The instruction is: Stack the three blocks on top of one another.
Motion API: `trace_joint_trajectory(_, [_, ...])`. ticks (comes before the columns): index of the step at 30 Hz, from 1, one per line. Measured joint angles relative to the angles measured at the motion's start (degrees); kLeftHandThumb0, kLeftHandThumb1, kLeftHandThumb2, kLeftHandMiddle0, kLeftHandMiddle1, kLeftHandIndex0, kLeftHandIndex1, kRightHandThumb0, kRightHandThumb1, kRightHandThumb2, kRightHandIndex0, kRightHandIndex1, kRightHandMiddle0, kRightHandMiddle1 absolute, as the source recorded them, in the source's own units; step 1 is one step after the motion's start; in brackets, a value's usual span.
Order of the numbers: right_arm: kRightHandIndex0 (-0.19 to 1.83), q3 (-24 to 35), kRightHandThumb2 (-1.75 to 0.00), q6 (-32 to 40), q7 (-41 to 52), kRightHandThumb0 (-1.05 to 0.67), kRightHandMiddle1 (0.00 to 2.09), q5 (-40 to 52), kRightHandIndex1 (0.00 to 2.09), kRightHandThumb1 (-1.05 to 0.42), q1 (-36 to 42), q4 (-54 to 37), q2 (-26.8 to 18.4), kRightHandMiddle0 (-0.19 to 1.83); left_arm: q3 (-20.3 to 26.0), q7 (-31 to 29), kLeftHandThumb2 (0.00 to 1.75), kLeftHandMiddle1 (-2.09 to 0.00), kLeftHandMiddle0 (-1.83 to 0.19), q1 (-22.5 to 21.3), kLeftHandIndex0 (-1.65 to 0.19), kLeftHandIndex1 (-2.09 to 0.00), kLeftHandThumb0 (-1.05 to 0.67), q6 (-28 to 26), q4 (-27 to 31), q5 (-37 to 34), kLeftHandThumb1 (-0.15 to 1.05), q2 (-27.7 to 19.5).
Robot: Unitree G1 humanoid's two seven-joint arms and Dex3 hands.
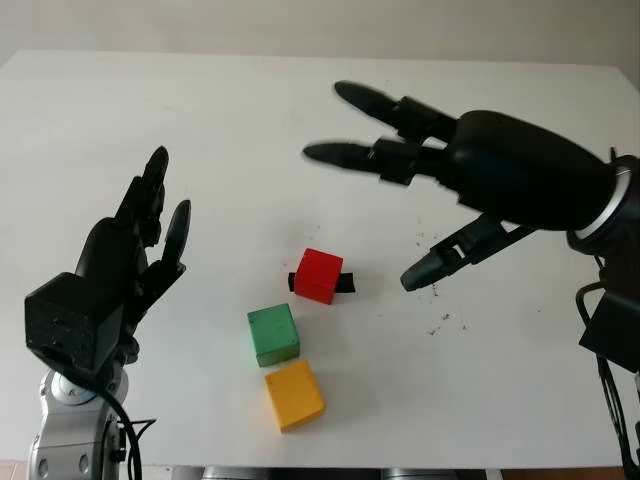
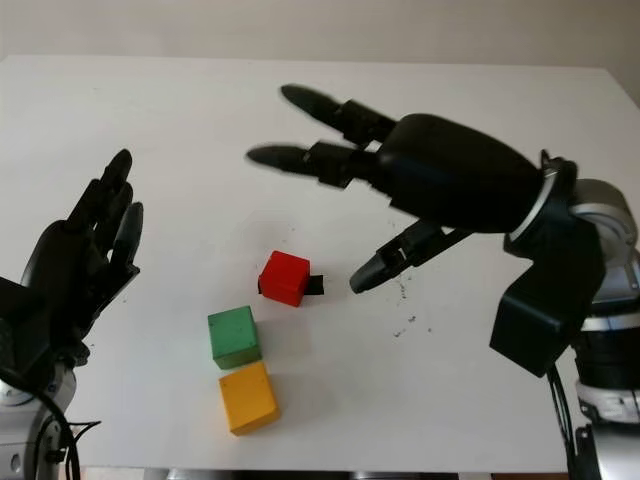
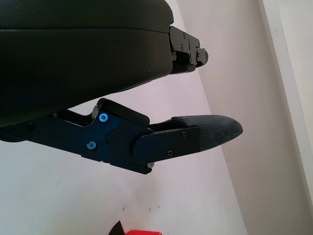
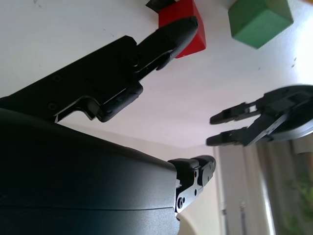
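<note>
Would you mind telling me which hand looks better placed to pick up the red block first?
Right, probably. The open right hand hovers just beyond the red block, thumb beside it; the open left hand is raised farther off.

bright, even light on the white table (image 1: 480, 400), soft shadows beside the blocks, mild fingertip blur.

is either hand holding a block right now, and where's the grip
Nothing is held. The right hand is open above the table, to the right of the red block. The left hand is open at the left, apart from the green block and yellow block.
</note>
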State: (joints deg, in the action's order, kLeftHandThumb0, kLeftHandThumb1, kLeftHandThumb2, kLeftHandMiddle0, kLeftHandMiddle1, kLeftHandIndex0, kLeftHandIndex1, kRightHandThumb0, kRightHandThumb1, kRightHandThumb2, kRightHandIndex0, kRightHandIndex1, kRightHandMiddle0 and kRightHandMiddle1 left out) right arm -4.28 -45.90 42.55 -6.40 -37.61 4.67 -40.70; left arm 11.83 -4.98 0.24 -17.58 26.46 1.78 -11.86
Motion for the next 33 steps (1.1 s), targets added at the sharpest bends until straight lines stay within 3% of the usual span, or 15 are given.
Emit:
trace_joint_trajectory(4, [0.05,-0.9,-0.05,-3.5,-0.1,-0.67,0.22,-0.6,0.13,-0.70,-1.5,2.3,0.0,0.38,0.0,0.4,0.58,-0.05,0.03,0.0,-0.06,-0.06,-0.76,0.2,0.0,0.1,1.05,0.0])
trace_joint_trajectory(8, [0.12,-5.8,-0.05,-18.1,-1.3,-0.52,0.26,-3.6,0.15,-0.71,-6.5,7.2,1.4,0.50,-0.6,2.5,0.59,-0.06,0.01,-0.6,-0.08,-0.06,-0.78,0.0,-0.1,1.7,1.05,0.4])
trace_joint_trajectory(12, [0.13,-9.7,-0.06,-24.8,-3.1,-0.53,0.26,-4.5,0.14,-0.75,-9.5,11.6,4.1,0.51,-1.6,3.7,0.61,-0.06,0.01,-1.3,-0.09,-0.06,-0.79,-1.1,0.0,2.9,1.05,1.0])
trace_joint_trajectory(19, [0.10,-15.0,-0.07,-28.1,-4.1,-0.56,0.24,-4.5,0.12,-0.81,-12.6,13.5,4.2,0.47,-2.1,4.4,0.64,-0.06,-0.01,-1.9,-0.09,-0.06,-0.78,-1.8,0.1,3.7,1.05,1.0])
trace_joint_trajectory(26, [0.08,-15.6,-0.06,-29.5,-6.2,-0.55,0.21,-4.8,0.11,-0.83,-12.8,14.5,4.3,0.40,-2.1,4.2,0.64,-0.05,0.00,-2.3,-0.08,-0.05,-0.77,-3.1,0.9,3.6,1.05,1.0])
trace_joint_trajectory(29, [0.07,-14.0,-0.06,-29.9,-8.2,-0.47,0.17,-7.3,0.11,-0.82,-13.5,16.6,4.6,0.32,-2.1,4.1,0.64,-0.05,0.01,-2.4,-0.08,-0.05,-0.77,-3.1,0.9,3.5,1.05,0.9])
trace_joint_trajectory(33, [0.02,-9.0,-0.06,-29.3,-12.8,-0.50,0.15,-14.3,0.08,-0.85,-15.8,21.8,4.9,0.27,-2.1,4.0,0.64,-0.06,0.00,-2.4,-0.09,-0.06,-0.76,-3.1,0.9,3.7,1.05,0.8])
